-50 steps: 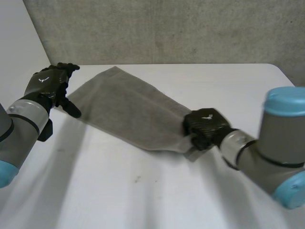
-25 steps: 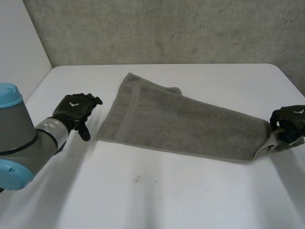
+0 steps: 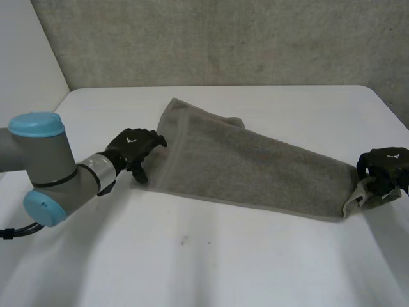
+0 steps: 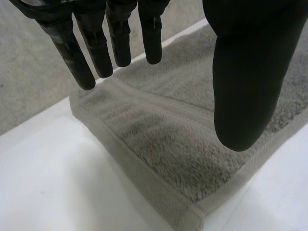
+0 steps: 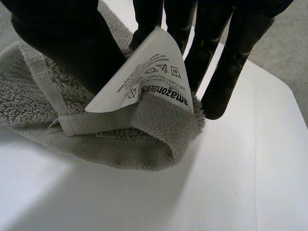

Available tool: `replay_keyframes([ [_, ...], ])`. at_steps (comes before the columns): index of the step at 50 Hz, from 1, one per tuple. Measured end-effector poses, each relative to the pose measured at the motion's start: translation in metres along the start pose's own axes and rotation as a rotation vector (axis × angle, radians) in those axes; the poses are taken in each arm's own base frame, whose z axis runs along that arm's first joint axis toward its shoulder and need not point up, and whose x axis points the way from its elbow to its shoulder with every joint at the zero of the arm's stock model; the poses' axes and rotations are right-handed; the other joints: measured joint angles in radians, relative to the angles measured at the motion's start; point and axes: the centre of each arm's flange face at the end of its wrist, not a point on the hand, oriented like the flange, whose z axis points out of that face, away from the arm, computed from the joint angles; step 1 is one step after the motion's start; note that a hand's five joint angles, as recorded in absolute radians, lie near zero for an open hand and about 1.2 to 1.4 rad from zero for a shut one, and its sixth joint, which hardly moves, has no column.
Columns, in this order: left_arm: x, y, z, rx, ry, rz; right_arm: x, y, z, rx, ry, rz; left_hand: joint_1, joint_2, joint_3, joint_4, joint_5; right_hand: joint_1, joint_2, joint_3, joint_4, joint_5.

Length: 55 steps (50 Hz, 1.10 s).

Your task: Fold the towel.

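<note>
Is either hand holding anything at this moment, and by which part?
The right hand pinches the grey towel at its corner with the care label. The left hand, open near the opposite end, holds nothing.

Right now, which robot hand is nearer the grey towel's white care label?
Right: right robot hand pinches the towel at the label; left robot hand is at the opposite end.

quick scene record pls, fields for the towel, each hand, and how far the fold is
towel: grey, stretched out long on the white table
left hand: open, fingers straight, over the towel's near-left corner
right hand: shut on the towel's far end, pinching the corner that bears the white care label
fold: the two ends lie far apart, neither brought over
</note>
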Motion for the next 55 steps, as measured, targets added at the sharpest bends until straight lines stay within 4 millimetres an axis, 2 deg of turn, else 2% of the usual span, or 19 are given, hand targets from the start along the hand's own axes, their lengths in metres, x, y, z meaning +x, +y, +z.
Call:
replay_keyframes([
  [13, -0.002, 0.017, 0.01, -0.068, -0.008, -0.021, -0.001, 0.005, 0.002, -0.001, -0.001, 0.0, 0.008, 0.008, 0.008, 0.009, 0.008, 0.0, 0.0, 0.0, 0.0, 0.0],
  [35, -0.007, 0.026, 0.018, -0.097, -0.045, 0.032, -0.002, 0.008, 0.005, -0.012, -0.008, 0.005, 0.015, 0.016, 0.017, 0.016, 0.017, 0.0, 0.0, 0.0, 0.0, 0.001],
  [44, -0.008, 0.03, 0.022, -0.102, -0.051, 0.038, -0.003, 0.009, 0.005, -0.013, -0.009, 0.005, 0.085, 0.082, 0.083, 0.084, 0.069, 0.0, 0.0, 0.0, 0.0, 0.001],
  [55, -0.01, 0.028, 0.028, -0.085, -0.054, 0.045, -0.002, 0.01, 0.006, -0.016, -0.01, 0.006, 0.279, 0.278, 0.279, 0.279, 0.157, 0.0, 0.0, 0.0, 0.0, 0.001],
])
